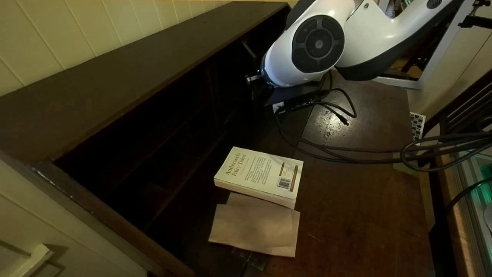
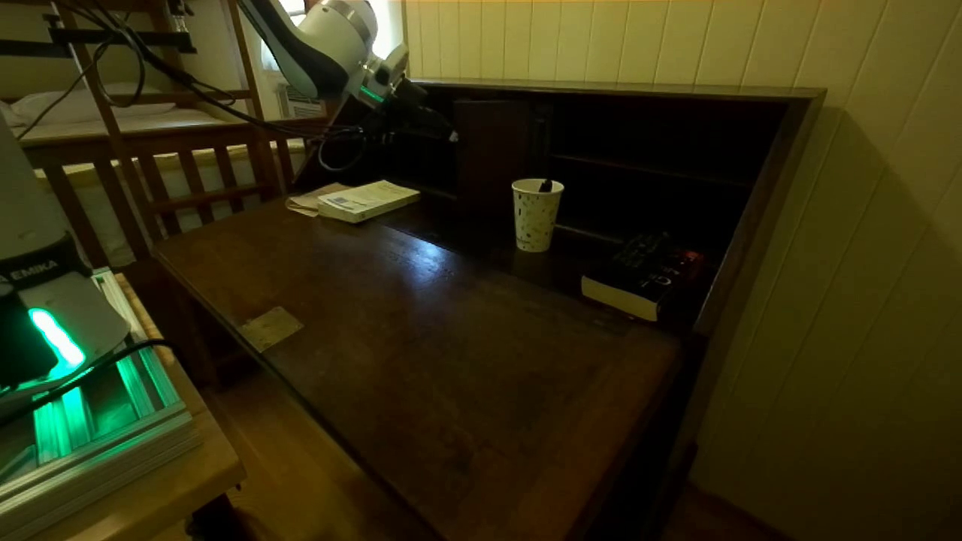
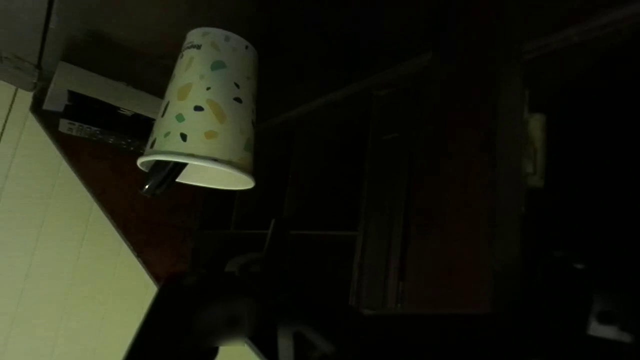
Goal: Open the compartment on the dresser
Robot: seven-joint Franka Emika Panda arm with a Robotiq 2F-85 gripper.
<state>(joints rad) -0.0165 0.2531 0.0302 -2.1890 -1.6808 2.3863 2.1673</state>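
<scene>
Though dim, compartment [image 2: 492, 154] near pincer [image 2: 448, 135].

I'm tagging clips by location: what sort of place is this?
Probably a bedroom: a white pillow lies on pale bedding beyond brown slatted wooden rails, and a cream paperback book rests on the dark brown wooden dresser.

"Andersen's Fairy Tales" stands on the pale book [image 1: 259, 175], "EMIKA" on the robot's base [image 2: 45, 270]; lettering on the paper cup [image 3: 210, 110] seems to begin "Rep".
</scene>
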